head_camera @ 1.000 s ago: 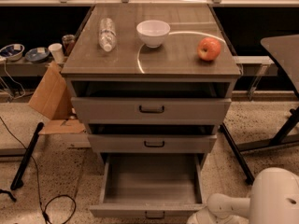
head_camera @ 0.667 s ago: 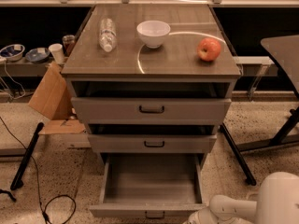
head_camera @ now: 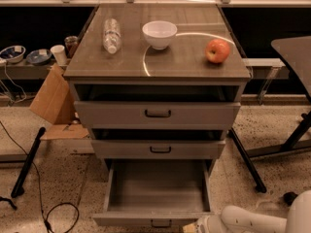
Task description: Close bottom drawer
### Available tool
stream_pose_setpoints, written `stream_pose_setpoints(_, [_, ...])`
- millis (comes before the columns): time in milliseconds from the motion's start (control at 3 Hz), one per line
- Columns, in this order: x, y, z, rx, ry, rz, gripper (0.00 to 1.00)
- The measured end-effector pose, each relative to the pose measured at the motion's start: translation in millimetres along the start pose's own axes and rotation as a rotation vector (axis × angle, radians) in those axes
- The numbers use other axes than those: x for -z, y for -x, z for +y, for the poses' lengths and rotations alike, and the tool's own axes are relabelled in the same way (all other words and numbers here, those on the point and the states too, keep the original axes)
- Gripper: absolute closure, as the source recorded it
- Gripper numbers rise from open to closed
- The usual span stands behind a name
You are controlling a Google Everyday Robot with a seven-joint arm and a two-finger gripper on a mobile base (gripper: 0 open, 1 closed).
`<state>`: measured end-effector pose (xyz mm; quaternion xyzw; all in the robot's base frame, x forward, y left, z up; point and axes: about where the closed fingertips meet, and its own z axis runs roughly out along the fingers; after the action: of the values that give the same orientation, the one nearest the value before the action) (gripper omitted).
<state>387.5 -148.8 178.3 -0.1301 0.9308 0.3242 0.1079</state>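
The bottom drawer point(head_camera: 156, 188) is the lowest of three grey drawers in the cabinet point(head_camera: 158, 62). It is pulled far out and its plain grey box is empty. Its low front point(head_camera: 121, 221) sits at the frame's bottom edge, with the small black handle point(head_camera: 160, 224) wholly in view. My white arm point(head_camera: 252, 221) comes in from the bottom right. My gripper point(head_camera: 197, 226) is at the right end of the drawer's front, mostly cut off by the frame's edge.
The top drawer point(head_camera: 156, 113) and middle drawer point(head_camera: 158, 149) stand slightly out. A water bottle point(head_camera: 111, 34), white bowl point(head_camera: 159, 34) and apple point(head_camera: 217, 50) sit on the cabinet top. A cardboard piece point(head_camera: 52, 101) and cables point(head_camera: 58, 217) lie left; a black table leg point(head_camera: 247, 161) stands right.
My arm has sunk lower in the frame's bottom right corner. The bottom drawer stays pulled out as before.
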Motion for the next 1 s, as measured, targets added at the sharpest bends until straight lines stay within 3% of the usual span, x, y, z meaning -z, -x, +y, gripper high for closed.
stream_pose_setpoints(1000, [-43,42,2,-0.085,-0.032,-0.090,1.00])
